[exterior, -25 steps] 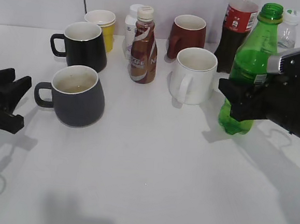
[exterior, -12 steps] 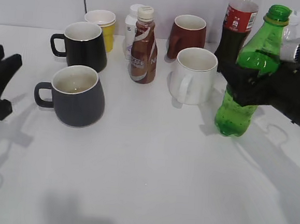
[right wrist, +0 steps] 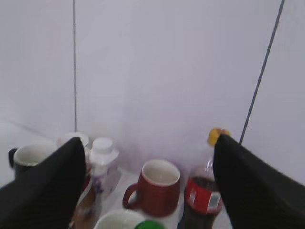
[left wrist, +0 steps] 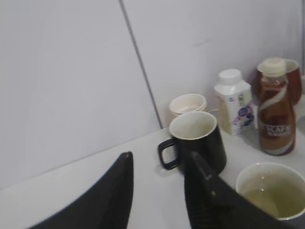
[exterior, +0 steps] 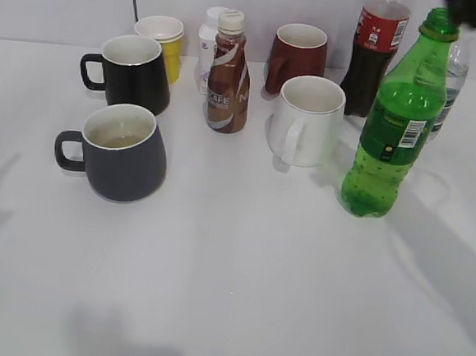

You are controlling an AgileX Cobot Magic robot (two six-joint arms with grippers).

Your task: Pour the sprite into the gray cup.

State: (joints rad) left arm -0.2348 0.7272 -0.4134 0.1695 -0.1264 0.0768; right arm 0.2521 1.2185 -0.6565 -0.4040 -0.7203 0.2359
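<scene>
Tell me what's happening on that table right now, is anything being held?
Nothing is held. The sprite stands upright and capped on the table, right of the white mug. The right pincer is open, well above the bottles near the back wall; only a dark bit of that arm shows at the exterior view's top edge. The left pincer is open too, raised high, out of the exterior view to the left. The gray cup holds some pale liquid.
</scene>
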